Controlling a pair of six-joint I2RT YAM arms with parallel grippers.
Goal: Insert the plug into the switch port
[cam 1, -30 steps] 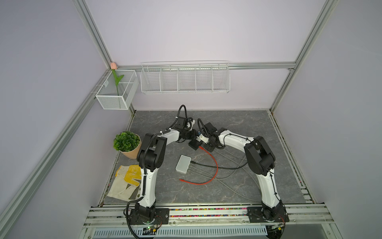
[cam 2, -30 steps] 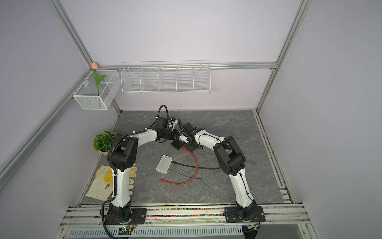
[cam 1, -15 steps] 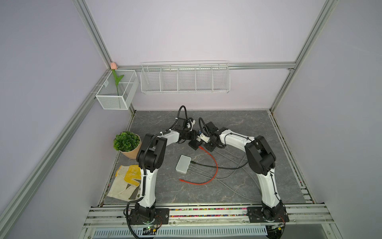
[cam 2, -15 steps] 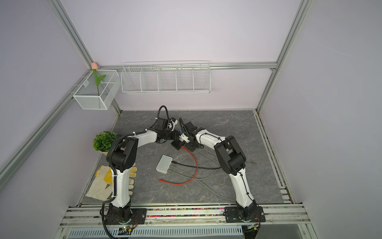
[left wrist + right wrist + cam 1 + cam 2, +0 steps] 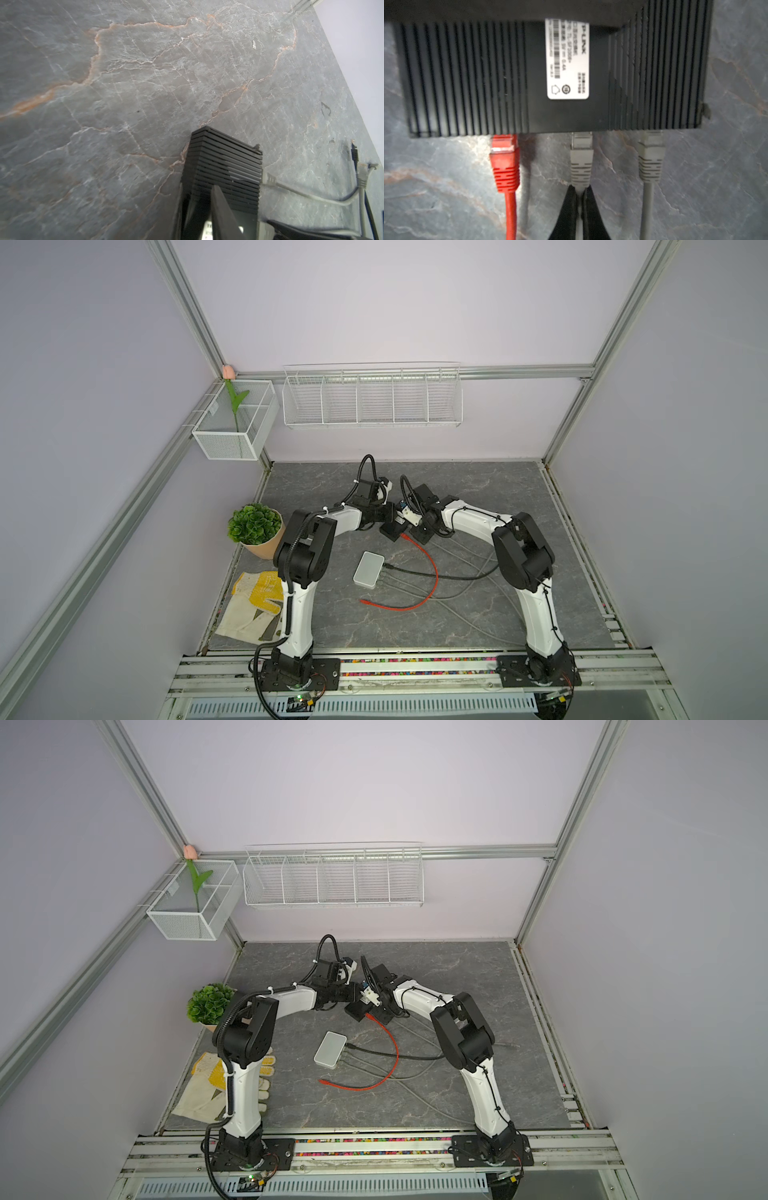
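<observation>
The black ribbed switch (image 5: 467, 72) is at the middle back of the table, also seen in both top views (image 5: 392, 527) (image 5: 356, 1006). My left gripper (image 5: 199, 207) is shut on the switch (image 5: 224, 162) from its end. The grey plug (image 5: 581, 158) has its front end in the switch's middle port. My right gripper (image 5: 580, 193) is shut on the grey cable just behind that plug's boot. A red plug (image 5: 504, 162) and another grey plug (image 5: 651, 158) sit in ports on either side of it.
A white box (image 5: 368, 569) with several cables lies nearer the front, and the red cable (image 5: 432, 572) loops beside it. A potted plant (image 5: 255, 526) and gloves (image 5: 257, 597) are at the left. Loose grey cables (image 5: 311, 196) trail over the table toward the right.
</observation>
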